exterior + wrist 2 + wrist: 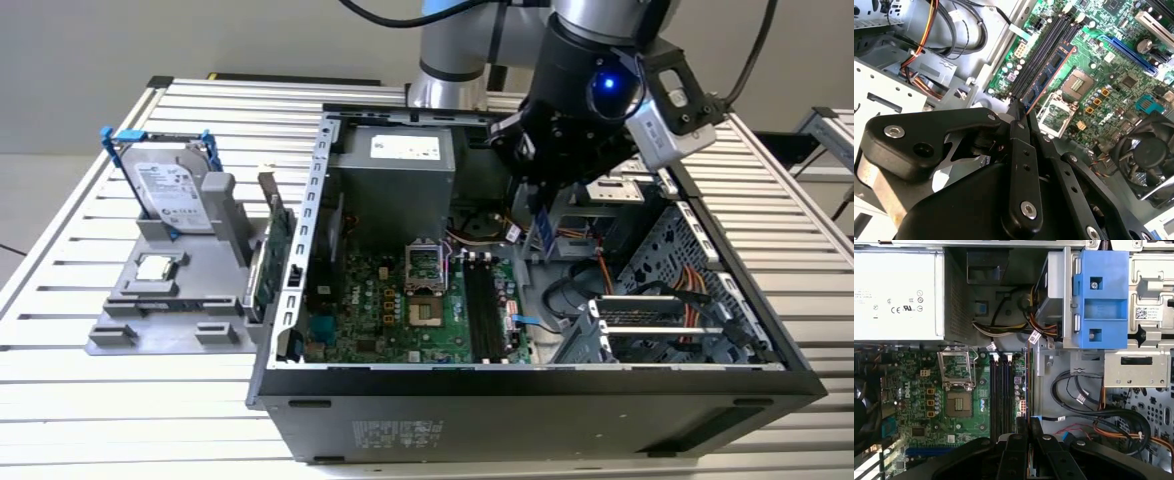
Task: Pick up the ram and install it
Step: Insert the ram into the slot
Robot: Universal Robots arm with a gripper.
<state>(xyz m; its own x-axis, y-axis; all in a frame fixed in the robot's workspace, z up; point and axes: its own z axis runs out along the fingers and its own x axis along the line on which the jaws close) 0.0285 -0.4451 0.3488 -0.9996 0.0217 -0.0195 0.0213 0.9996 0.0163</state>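
A slatted table carries the open computer case, laid on its side so that the motherboard faces up and can be reached from above. Outside the case, at the exterior view's left, a grey parts holder stands a hard drive on edge, presumably to offer an easy top grasp. The gripper hangs over the far part of the case, at the exterior view's right of the board. Its fingers are clamped on the flat faces of the ram. The stick runs in line with the black memory slots, probably so its contact edge can meet one squarely. It appears to be raised just beside them, not seated.
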